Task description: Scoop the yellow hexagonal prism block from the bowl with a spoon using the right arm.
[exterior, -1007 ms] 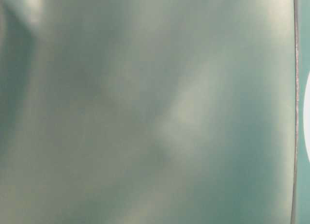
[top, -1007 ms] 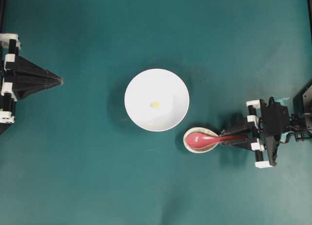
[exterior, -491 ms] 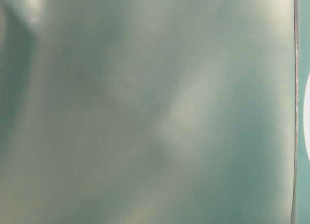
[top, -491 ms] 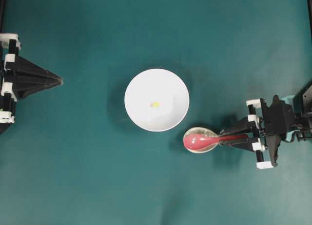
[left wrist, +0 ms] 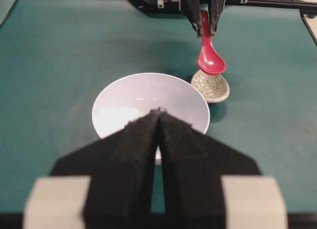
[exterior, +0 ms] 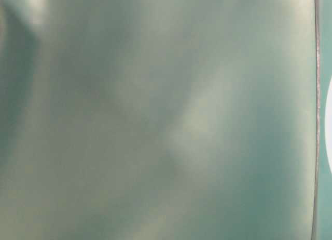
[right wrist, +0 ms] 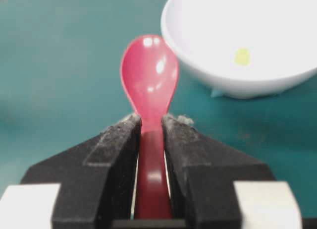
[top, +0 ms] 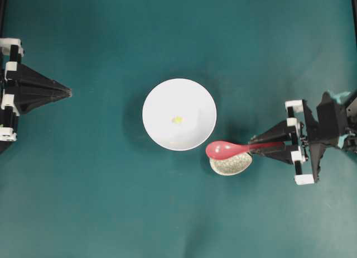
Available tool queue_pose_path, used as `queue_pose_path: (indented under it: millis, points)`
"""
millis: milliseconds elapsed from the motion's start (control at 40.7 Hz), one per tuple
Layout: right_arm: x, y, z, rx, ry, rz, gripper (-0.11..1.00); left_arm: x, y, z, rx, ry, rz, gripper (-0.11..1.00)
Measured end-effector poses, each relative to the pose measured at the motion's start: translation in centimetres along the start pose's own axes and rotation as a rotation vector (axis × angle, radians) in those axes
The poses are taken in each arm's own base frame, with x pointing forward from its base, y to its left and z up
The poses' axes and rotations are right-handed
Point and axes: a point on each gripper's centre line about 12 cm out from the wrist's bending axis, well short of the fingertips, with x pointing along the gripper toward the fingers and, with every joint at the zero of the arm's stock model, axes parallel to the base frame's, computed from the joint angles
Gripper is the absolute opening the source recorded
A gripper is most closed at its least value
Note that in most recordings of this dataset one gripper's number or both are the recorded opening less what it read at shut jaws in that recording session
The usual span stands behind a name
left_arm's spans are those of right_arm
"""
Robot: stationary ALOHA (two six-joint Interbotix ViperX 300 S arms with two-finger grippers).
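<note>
The green table (top: 111,213) lies bare around my right gripper (right wrist: 151,127), which is clamped on the handle of the spoon (right wrist: 150,85) so that its scoop juts straight out ahead of my fingers (right wrist: 116,154), lifted clear above the little speckled dish (top: 230,164), I judge so it can be carried across. Just beyond the scoop and off to its right is the near rim of the bowl (right wrist: 237,85), the one edge I must clear, and deeper inside lies the yellow block (right wrist: 242,56) alone on the white floor with room all round for a sweep. Far across the table my left gripper (top: 68,91) rests pinched shut and empty, well out of the way.
</note>
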Motion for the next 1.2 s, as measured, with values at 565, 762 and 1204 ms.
queue_pose_path:
  millis: [565, 762, 1204]
  points:
    - [-0.9, 0.3, 3.0, 0.063, 0.054, 0.025, 0.23, 0.0, 0.0, 0.1, 0.000, -0.002, 0.000, 0.00]
    - [-0.7, 0.6, 4.1, 0.070, 0.028, 0.035, 0.23, 0.0, 0.0, 0.1, 0.000, -0.002, 0.000, 0.00]
    - [-0.5, 0.9, 3.7, 0.081, 0.098, 0.042, 0.22, 0.0, 0.0, 0.0, 0.000, -0.002, 0.000, 0.00]
